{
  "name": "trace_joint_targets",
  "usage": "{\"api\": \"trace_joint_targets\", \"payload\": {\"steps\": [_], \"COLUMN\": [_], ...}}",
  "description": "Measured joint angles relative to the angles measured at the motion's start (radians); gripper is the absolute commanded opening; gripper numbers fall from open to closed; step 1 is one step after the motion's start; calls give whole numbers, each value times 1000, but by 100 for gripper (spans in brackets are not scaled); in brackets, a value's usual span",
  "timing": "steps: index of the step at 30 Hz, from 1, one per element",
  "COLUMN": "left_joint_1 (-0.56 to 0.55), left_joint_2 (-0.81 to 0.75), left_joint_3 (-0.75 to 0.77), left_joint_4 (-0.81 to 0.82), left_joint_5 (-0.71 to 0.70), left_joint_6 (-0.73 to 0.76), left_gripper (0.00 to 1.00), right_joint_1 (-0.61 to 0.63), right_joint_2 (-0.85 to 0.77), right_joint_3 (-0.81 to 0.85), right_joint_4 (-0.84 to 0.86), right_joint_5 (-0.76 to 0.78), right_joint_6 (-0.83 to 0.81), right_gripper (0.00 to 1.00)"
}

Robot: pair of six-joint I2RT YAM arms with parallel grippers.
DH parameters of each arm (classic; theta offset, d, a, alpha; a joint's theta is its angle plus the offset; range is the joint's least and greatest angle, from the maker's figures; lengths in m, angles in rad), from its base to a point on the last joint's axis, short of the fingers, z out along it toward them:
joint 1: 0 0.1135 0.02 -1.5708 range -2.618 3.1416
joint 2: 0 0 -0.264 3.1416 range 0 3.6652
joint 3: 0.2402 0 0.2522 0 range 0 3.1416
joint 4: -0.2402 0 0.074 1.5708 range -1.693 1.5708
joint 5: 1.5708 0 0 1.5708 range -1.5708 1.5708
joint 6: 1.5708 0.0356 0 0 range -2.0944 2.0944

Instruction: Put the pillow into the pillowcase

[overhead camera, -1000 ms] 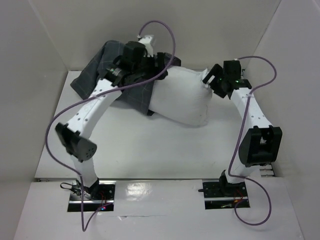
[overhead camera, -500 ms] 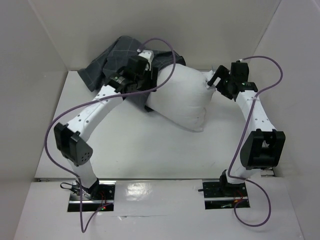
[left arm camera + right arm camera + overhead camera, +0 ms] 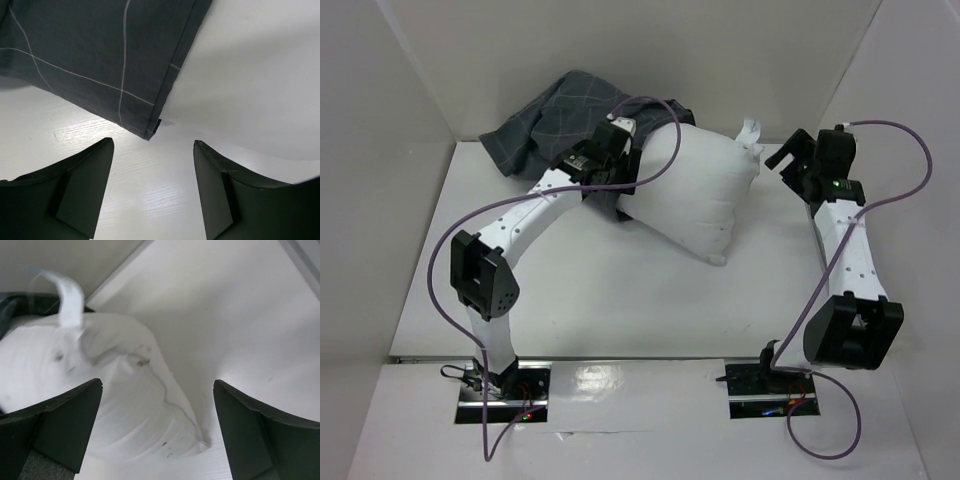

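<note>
- Roughly, we judge the job barely begun: most of the pillow (image 3: 695,190) shows bare white, lying on the table (image 3: 620,290) from centre toward 1 o'clock in the overhead view.
- The pillowcase (image 3: 555,125) is bunched at 11 o'clock, toward the far side of the table. Its near edge overlaps the pillow's 9 o'clock side.
- Whether that end of the pillow sits inside the mouth or only under a fold, we cannot tell.
- Left gripper (image 3: 152,150): fingers spread, nothing between them. It hovers over bare table just short of the hem (image 3: 167,80) corner, where dark cloth meets white pillow.
- Right gripper (image 3: 157,387): fingers spread wide and empty, off the pillow's 3 o'clock side and clear of it.
- The tag (image 3: 67,295) sticks up from the pillow's corner at about 1 o'clock, on the uncovered end.
- Done so far, at most: one end of the pillow brought up against the open edge of the pillowcase.
- Left to do, by our reckoning: catch the hem, open and hold the mouth, feed the pillow in along its whole length, then seat the corners.
- Neither arm has a hold on anything now, so a fresh grasp comes first.
</note>
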Motion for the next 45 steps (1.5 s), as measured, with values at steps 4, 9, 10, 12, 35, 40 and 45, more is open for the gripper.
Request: {"api": "trace_joint_targets", "payload": {"steps": [4, 9, 10, 12, 35, 40, 45], "left_joint_1": [-5, -6, -6, -7, 79, 103, 50], "left_joint_2": [40, 99, 105, 114, 185, 177, 211], "left_joint_3": [12, 50, 59, 68, 65, 140, 459], "left_joint_4": [-2, -5, -8, -11, -53, -37, -95], "left_joint_5": [-20, -30, -32, -40, -189, 179, 496], "left_joint_6": [18, 26, 26, 26, 17, 12, -41], "left_gripper": [79, 79, 79, 79, 0, 0, 0], "right_joint_1": [12, 121, 142, 183, 235, 248, 253], "right_joint_2": [3, 151, 186, 249, 311, 335, 340], "right_joint_3": [0, 40, 47, 54, 2, 27, 128], "right_joint_4": [20, 3, 4, 6, 153, 169, 135], "right_joint_5": [-80, -136, -141, -147, -215, -262, -267], "right_joint_6": [-36, -99, -106, -116, -97, -80, -40], "right_gripper": [99, 99, 99, 99, 10, 0, 0]}}
